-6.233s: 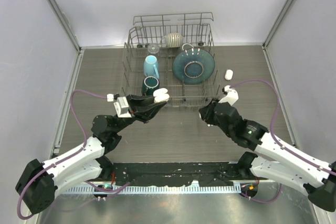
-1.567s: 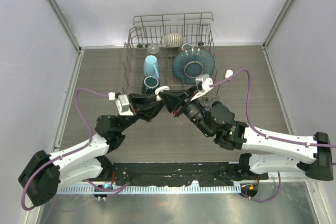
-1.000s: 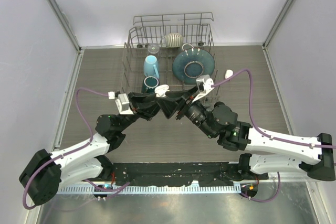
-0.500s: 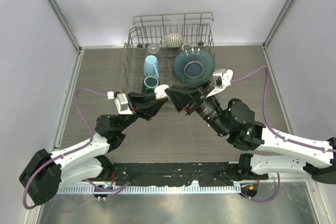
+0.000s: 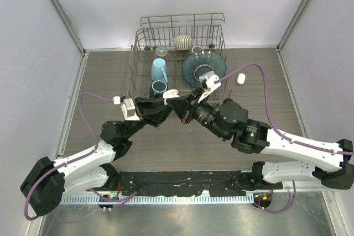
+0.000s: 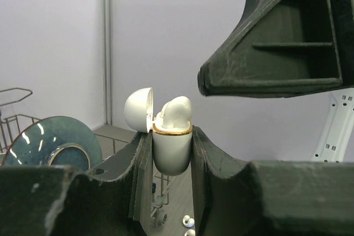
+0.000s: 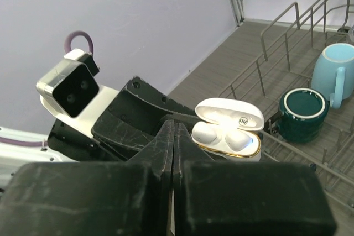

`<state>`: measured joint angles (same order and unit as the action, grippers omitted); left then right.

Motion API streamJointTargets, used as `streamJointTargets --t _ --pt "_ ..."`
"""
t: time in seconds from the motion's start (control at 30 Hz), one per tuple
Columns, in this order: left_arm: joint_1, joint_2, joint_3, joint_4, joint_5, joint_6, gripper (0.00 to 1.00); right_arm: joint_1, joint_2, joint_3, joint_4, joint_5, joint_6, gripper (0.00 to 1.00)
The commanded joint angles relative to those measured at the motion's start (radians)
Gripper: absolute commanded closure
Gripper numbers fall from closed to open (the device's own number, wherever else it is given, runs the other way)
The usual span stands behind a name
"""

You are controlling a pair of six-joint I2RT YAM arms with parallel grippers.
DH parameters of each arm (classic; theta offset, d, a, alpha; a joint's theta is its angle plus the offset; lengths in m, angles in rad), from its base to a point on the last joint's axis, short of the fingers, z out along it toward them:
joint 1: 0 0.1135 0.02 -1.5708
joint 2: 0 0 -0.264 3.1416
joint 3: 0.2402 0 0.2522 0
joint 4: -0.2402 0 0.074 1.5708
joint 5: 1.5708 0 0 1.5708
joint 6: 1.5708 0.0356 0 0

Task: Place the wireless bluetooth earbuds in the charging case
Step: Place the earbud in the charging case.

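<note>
The left gripper (image 5: 166, 101) is closed on the case (image 7: 228, 119). Its two fingers clamp the sides of the lower shell and hold it upright above the table, at the 6 o'clock edge of the rack (image 5: 182, 26). The lid stands open, hinged back toward 9 o'clock in the left wrist view.

Two earbuds (image 7: 206, 132) lie side by side in the case wells. In the left wrist view one rises above the gold rim, so I judge it may not be fully seated.

The earbuds look very light, hard and glossy, so I expect them to slip easily. A gentle pinch on the rounded body, or a soft push from above, should suit better than a strong squeeze. The hold on the lower shell looks good, because it leaves the lid and hinge free.

The right gripper (image 7: 172, 124) is at 3 o'clock of the case, just beside it. Its fingers are pressed together and nothing shows between them.

A small white thing (image 5: 240, 78) lies on the table at 2 o'clock, well apart, too small to identify.
</note>
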<state>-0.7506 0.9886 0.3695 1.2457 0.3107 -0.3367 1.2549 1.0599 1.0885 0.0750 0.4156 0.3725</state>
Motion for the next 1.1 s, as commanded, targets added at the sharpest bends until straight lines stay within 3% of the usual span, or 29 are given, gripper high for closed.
streamJointTargets --t 0.0,0.27,0.67,0.8,0.93,1.07 --pt "0.000 -0.004 0.017 0.069 0.002 0.005 1.00 0.001 0.006 0.054 -0.032 -0.015 -0.004 0.99" --pt "-0.001 -0.002 0.028 0.067 0.018 0.001 1.00 0.001 -0.006 0.013 -0.029 0.083 0.005 0.99" --pt "-0.006 -0.008 0.032 0.046 0.031 -0.001 1.00 -0.005 -0.054 -0.015 0.054 0.034 0.003 0.99" --pt "-0.006 -0.010 0.026 0.040 0.034 0.001 1.00 -0.005 -0.095 -0.012 0.072 0.051 0.005 0.91" --pt "-0.004 -0.010 0.029 0.034 0.054 -0.001 1.00 -0.003 -0.077 0.052 -0.041 0.178 0.019 0.80" --pt "-0.006 -0.010 0.072 -0.044 0.189 0.014 1.00 -0.028 -0.029 0.105 -0.170 0.288 0.051 0.70"
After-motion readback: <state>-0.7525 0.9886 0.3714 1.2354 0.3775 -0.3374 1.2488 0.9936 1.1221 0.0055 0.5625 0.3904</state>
